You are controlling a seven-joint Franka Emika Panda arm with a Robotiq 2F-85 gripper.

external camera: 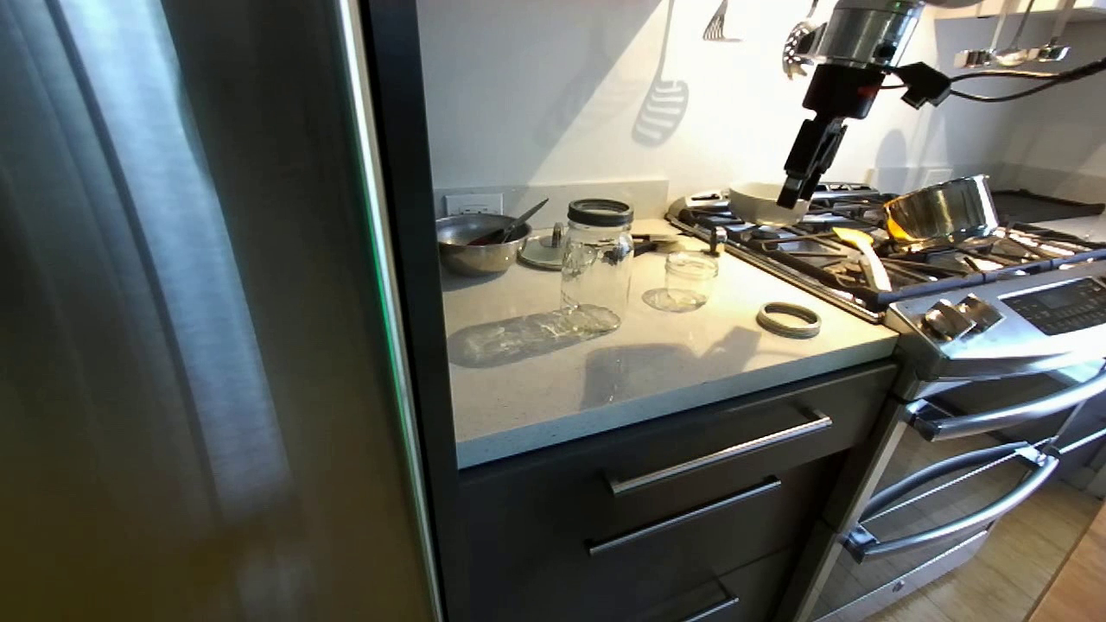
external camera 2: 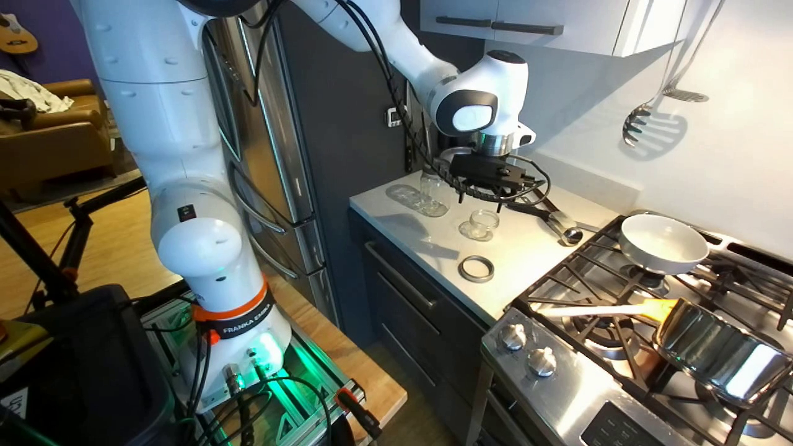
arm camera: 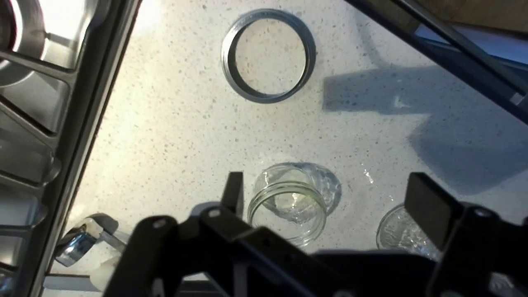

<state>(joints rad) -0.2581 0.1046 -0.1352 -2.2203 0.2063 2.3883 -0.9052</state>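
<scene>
Gripper (arm camera: 330, 198): my jaws apart, empty
Small jar (arm camera: 287, 208): near tall jar (external camera: 596, 268); may tip if I descend off-centre

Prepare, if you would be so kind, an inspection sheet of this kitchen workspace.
Surface: pale speckled countertop, partly shadowed.
Job's things: metal ring lying flat; small glass jar, open; tall glass jar, standing, with a dark band at its mouth.
Clutter: metal bowl with a dark utensil leaning in it; metal-tipped utensil near the stove.
Gripper: open, above the countertop; nothing seen between its jaws.
Cables: black, following the arm and looping beside the gripper.
Surroundings: stove bearing a white bowl and a tilted metal pot; refrigerator beside the countertop.
</scene>
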